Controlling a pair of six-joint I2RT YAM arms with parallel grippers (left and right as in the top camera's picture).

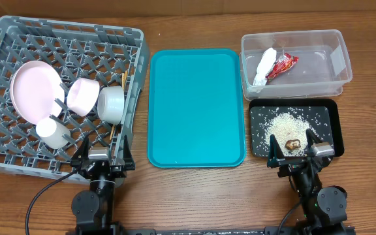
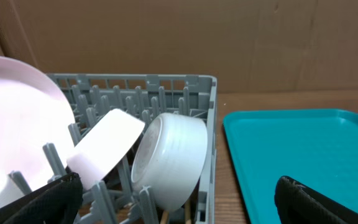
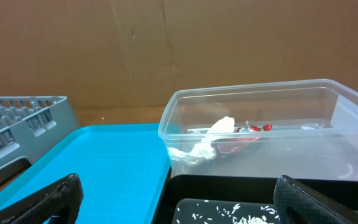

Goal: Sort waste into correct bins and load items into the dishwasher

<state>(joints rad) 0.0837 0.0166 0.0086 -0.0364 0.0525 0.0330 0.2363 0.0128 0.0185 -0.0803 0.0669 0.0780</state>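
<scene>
We find the left gripper and right gripper held above the tabletop, both jaws released wide.

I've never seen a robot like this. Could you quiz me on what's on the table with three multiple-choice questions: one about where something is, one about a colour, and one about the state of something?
1. Where is the red snack wrapper?
A. on the teal tray
B. in the clear tub
C. in the grey rack

2. What colour is the shallow tray holding the rice?
A. black
B. white
C. yellow

3. How are the left hand and right hand?
A. both open and empty
B. both shut
C. one open, one shut

Answers:
1 B: the wrapper lies inside the clear tub, beside the napkin.
2 A: the rice sits on a black surface.
3 A: each wrist view shows fingers spread wide with nothing held between them.
</scene>
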